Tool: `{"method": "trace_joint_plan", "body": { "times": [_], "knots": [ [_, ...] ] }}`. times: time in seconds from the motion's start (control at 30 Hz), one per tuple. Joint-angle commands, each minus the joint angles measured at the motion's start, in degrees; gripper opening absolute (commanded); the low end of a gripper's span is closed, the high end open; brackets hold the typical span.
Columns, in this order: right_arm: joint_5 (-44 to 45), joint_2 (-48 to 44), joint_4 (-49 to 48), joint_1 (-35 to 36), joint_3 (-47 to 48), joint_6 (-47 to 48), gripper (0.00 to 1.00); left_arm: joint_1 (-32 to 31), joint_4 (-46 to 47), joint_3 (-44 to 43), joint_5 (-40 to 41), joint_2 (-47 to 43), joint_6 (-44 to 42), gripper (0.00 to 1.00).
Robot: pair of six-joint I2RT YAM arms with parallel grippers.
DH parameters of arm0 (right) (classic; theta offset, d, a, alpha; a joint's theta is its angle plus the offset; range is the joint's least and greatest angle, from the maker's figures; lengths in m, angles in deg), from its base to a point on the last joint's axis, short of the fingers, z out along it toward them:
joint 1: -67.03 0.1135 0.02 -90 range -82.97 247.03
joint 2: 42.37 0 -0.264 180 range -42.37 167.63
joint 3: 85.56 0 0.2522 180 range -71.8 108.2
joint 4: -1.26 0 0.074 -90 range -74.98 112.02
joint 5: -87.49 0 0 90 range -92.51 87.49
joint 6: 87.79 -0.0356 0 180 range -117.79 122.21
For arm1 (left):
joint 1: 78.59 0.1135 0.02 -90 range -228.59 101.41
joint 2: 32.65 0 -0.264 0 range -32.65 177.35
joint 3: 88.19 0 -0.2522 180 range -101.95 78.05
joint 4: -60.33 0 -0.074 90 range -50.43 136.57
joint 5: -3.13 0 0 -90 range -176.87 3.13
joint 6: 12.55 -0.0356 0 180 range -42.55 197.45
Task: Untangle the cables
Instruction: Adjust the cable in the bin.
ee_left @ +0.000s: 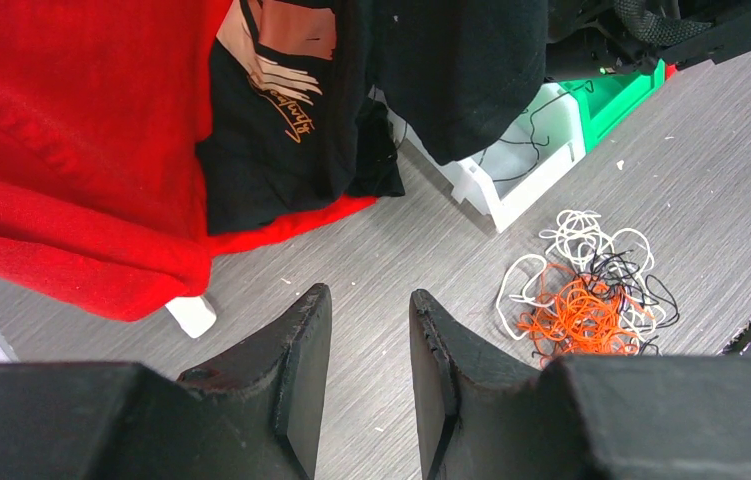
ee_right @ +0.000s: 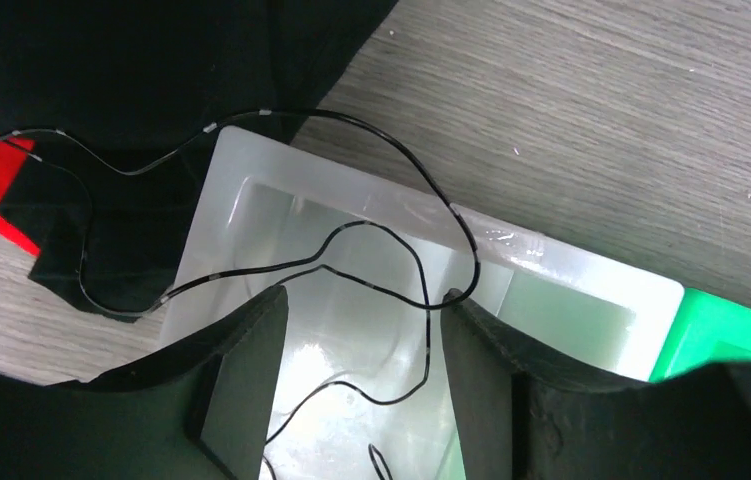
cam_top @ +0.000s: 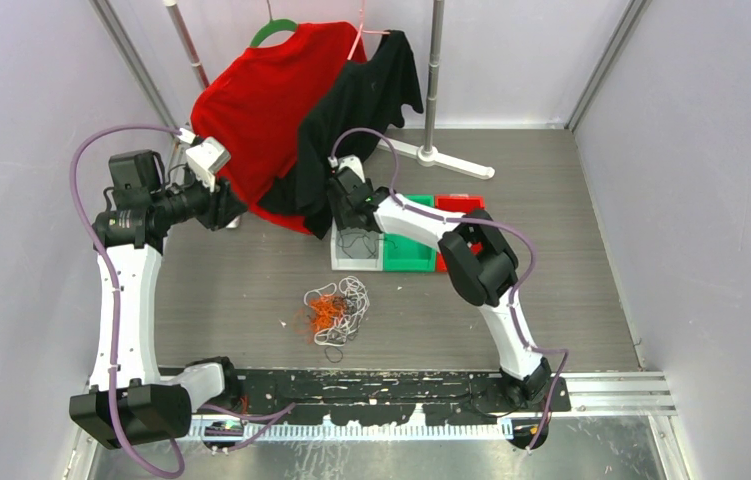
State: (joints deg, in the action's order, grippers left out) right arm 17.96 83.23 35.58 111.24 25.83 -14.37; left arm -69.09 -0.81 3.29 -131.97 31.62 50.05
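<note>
Tucking the thin black cable (ee_right: 301,112) fully inside the white plastic bin (ee_right: 571,270) suits the right gripper (ee_right: 363,300), jaws apart; the left gripper (ee_left: 369,300) is parted, empty.

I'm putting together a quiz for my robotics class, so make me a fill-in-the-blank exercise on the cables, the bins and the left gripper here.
1. The black cable drapes over the rim of a bin whose colour is ___.
2. The next bin, right beside it, is ___.
3. The tangled pile mixes white, black and ___ cables.
4. The left gripper, jaws apart, holds ___.
Missing words: white; green; orange; nothing.
</note>
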Motion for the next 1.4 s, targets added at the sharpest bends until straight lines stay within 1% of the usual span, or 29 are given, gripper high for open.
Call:
{"method": "trace_joint_plan", "body": {
  "times": [0.0,0.17,0.23,0.27,0.3,0.37,0.43,0.47,0.6,0.8,0.97,1.07,1.13,1.17,1.37],
  "knots": [
    [2.63,1.37,-4.59,0.14,1.83,-2.39,0.61,0.48,2.07,-0.57,-1.83,-1.16,-0.11,0.36],
    [3.56,2.11,-8.26,0.18,-0.56,-4.01,0.55,0.43,1.67,-0.09,-1.83,-1.32,-0.60,0.36],
    [3.57,2.09,-9.63,0.18,-1.91,-4.48,0.50,0.46,1.69,0.06,-1.76,-1.30,-0.66,0.36],
    [3.73,2.08,-10.31,0.18,-2.37,-4.99,0.46,0.44,1.67,0.12,-1.80,-1.31,-0.66,0.36],
    [3.95,2.04,-10.82,0.18,-2.80,-5.34,0.41,0.44,1.67,0.19,-1.87,-1.40,-0.66,0.36],
    [3.85,0.87,-11.98,0.18,-3.84,-5.77,0.26,0.44,1.55,0.19,-1.83,-1.42,-0.57,0.36],
    [3.38,-0.99,-13.57,0.18,-5.27,-6.00,0.08,0.45,1.50,0.17,-1.83,-1.57,-0.66,0.36],
    [3.27,-2.17,-14.40,0.23,-5.98,-5.91,0.02,0.44,1.42,0.15,-1.83,-1.64,-0.65,0.36],
    [3.05,-8.05,-18.02,0.18,-9.50,-5.06,0.01,0.44,1.07,-0.36,-2.46,-1.76,-0.54,0.36],
    [1.85,-19.59,-24.00,0.23,-17.73,-2.18,0.01,0.46,0.79,-1.47,-5.32,-1.99,0.44,0.37],
    [0.55,-26.85,-24.50,0.18,-20.42,0.39,0.01,0.07,1.26,-1.54,-9.89,-3.39,0.58,0.39],
    [-1.11,-30.72,-24.65,0.46,-22.52,1.86,0.01,-1.81,0.77,-2.10,-10.55,-4.01,-0.20,0.40],
    [-1.73,-33.58,-24.99,0.86,-24.55,3.11,0.01,-5.40,0.36,-2.88,-9.72,-4.30,-1.58,0.41],
    [-3.49,-34.83,-25.00,0.95,-25.58,3.74,0.01,-7.60,-1.14,-3.42,-8.51,-4.27,-2.44,0.41],
    [-9.81,-42.17,-23.63,1.23,-32.17,8.43,0.01,-24.19,-2.18,-7.19,3.28,-1.55,-7.04,0.44]
  ]
}}
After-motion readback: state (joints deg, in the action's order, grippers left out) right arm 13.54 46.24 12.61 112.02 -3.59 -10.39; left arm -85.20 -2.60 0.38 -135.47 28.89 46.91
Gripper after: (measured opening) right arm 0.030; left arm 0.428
